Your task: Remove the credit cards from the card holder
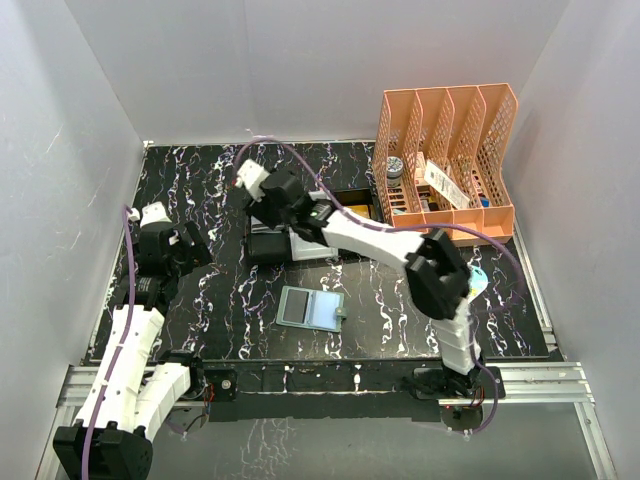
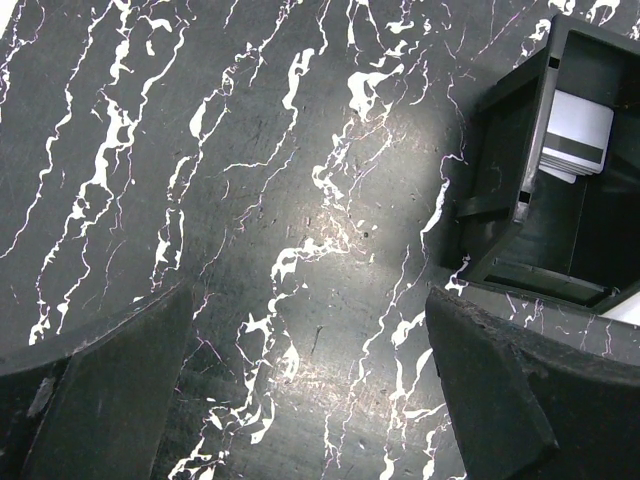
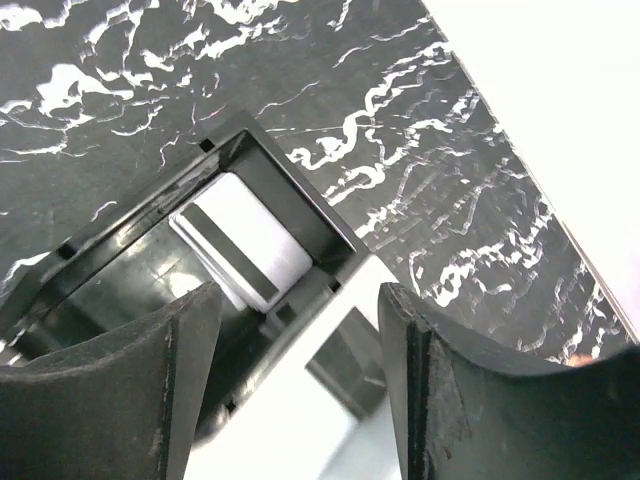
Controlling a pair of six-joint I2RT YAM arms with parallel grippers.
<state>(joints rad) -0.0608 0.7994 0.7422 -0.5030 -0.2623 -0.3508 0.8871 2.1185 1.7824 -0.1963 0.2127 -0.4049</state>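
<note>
The card holder (image 1: 328, 311) lies open and flat on the table at front centre, its inside pale blue-green. A dark grey credit card (image 1: 296, 305) sits on its left half. White credit cards with a dark stripe (image 3: 243, 238) lie stacked in a black tray (image 1: 270, 247); they also show in the left wrist view (image 2: 576, 136). My right gripper (image 1: 264, 208) hangs open and empty above that tray, jaws wide in its wrist view (image 3: 300, 295). My left gripper (image 1: 192, 250) is open and empty over bare table left of the tray (image 2: 310, 300).
A white tray (image 3: 290, 420) adjoins the black tray (image 2: 520, 230). An orange file rack (image 1: 445, 165) with small items stands at the back right. White walls enclose the marbled table (image 1: 220, 290) on three sides.
</note>
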